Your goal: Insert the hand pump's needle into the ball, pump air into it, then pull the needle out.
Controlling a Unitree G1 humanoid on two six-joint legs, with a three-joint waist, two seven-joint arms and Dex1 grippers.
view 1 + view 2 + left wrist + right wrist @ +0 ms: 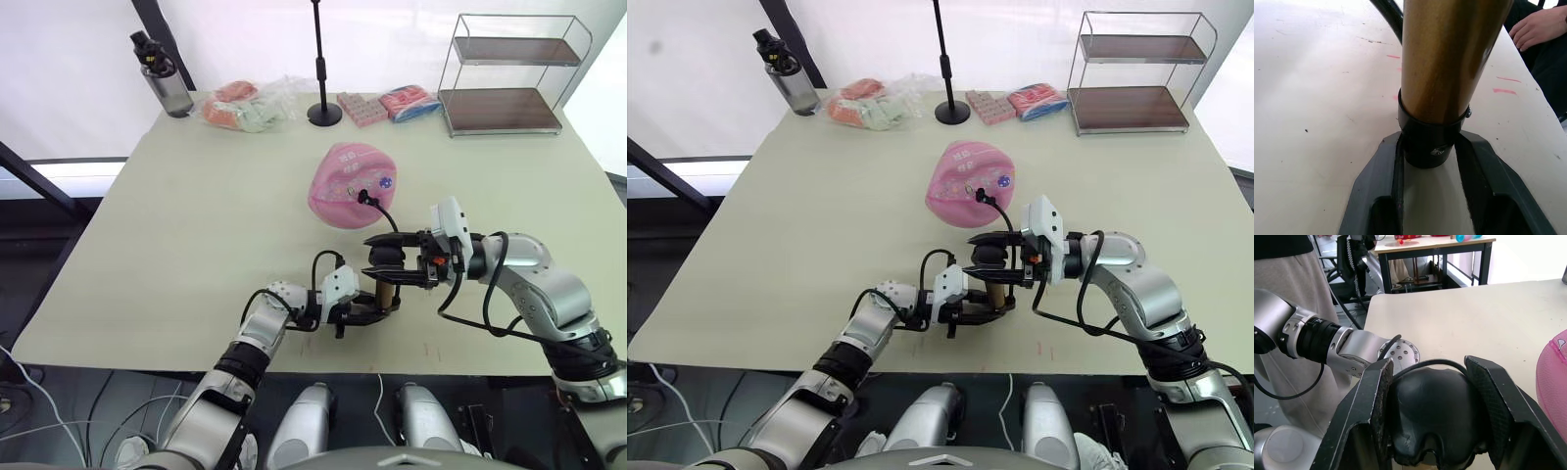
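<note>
We take the ball (pixel 351 186) as our landmark: it lies pink and partly collapsed near the middle of the table (pixel 176 235), with a thin black hose (pixel 380 209) running from its near face toward us. The needle itself is too small for us to make out at the valve.

Just in front of the ball, on the robot's side, the hand pump (pixel 385 284) stands roughly upright on the tabletop. Our left gripper (pixel 377 305) pinches the pump's black bottom cap; in the left wrist view its 2 fingers (pixel 1378 196) press against that cap below the gold barrel (pixel 1444 58). Our right gripper (pixel 377 258) closes on the black T-handle (pixel 1432 418) at the top of the pump, its 2 fingers squeezing it from both sides.

Beyond the ball, at the table's far edge, we see a black stand (pixel 322 69), wrapped packets (pixel 245 106), a water bottle (pixel 162 78) and a 2-tier wire shelf (pixel 509 73). A person's hand (pixel 1537 27) rests past the table's near edge.
</note>
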